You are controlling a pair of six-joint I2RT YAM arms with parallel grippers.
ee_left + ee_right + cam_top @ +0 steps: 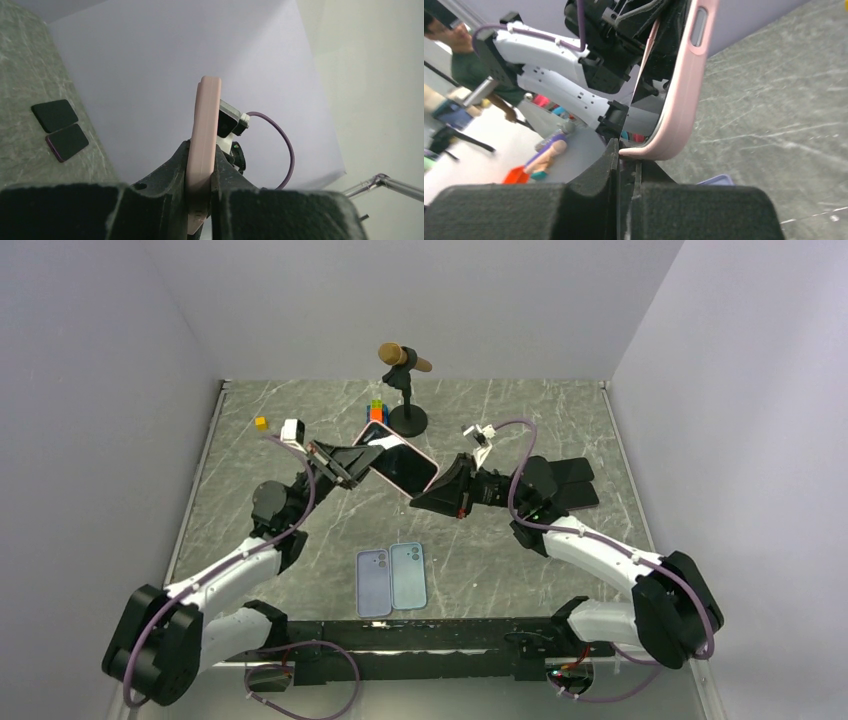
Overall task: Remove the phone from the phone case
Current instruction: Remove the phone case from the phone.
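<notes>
Phone [400, 464] in pink case [204, 135] is hanging midair, left gripper [350, 467] clamping the case at 9 o'clock, right gripper [420, 499] clenching shut at 4 o'clock.

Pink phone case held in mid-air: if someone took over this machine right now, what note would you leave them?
Left end effector: shut on one end of the pink phone case, holding it above the table.
Right end effector: shut, pinching the case's lip at the opposite corner, as far as its wrist view shows.
Phone: seated in the case, dark screen up.
Done: case lifted, both grips set.
Left: peel the case off and free the phone.
</notes>
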